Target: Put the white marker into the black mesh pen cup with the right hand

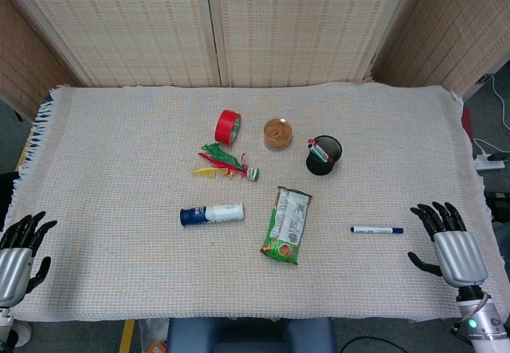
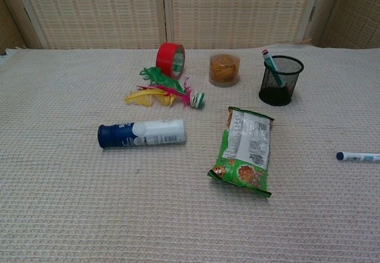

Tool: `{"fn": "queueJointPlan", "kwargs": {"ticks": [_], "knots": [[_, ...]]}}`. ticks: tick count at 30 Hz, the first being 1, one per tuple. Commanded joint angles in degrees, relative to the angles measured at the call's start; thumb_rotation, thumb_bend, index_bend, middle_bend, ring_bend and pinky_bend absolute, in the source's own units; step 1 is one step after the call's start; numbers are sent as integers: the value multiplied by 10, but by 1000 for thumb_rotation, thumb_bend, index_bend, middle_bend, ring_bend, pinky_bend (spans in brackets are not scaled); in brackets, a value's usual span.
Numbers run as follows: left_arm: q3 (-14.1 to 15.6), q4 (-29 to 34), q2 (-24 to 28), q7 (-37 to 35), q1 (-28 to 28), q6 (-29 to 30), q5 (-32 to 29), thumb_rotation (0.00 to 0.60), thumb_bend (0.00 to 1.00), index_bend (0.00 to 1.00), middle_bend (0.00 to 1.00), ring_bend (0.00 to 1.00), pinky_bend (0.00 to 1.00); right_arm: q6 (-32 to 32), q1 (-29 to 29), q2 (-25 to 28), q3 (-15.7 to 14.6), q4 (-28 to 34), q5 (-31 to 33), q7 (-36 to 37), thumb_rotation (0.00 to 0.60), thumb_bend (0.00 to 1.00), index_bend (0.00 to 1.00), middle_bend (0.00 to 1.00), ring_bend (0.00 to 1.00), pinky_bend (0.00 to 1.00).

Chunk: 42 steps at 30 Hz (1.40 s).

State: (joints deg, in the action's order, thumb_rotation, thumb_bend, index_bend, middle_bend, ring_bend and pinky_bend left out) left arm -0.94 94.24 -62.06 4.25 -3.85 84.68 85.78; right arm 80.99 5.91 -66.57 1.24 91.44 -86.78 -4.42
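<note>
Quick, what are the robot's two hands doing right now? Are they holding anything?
Left hand: open, fingers apart, holding nothing.
Right hand: open, fingers apart, holding nothing; the white marker lies on the table beside it.

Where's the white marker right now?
The white marker lies flat on the cloth at the table's right side in the head view, between the snack packet and the open right hand, nearer than the black mesh pen cup.
</note>
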Motion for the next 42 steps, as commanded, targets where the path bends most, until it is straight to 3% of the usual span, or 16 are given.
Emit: {"fn": "queueJointPlan", "kwargs": {"ticks": [1,23,34,42], "knots": [[0,0,0,0,0,0,-1,600,417,172,34,0,102,-1,0,0,0,-1,1,0,600,128,188,126,77,0],[0,7,1,3,2,7,4,600,417,173,33,0,102,-17,6,-5,2,-10,10,5,600,127,212,126,83,0],[1,9,5,-7,5,13,10,600,418,173,34,0,103,-182,102,-15,36,-78,80,-17,600,127,216,126,107,0],[0,9,5,-8,5,13,7,600,418,173,35,0,104,-298,172,-61,37,-126,120,-59,600,127,251,126,120,0]]}}
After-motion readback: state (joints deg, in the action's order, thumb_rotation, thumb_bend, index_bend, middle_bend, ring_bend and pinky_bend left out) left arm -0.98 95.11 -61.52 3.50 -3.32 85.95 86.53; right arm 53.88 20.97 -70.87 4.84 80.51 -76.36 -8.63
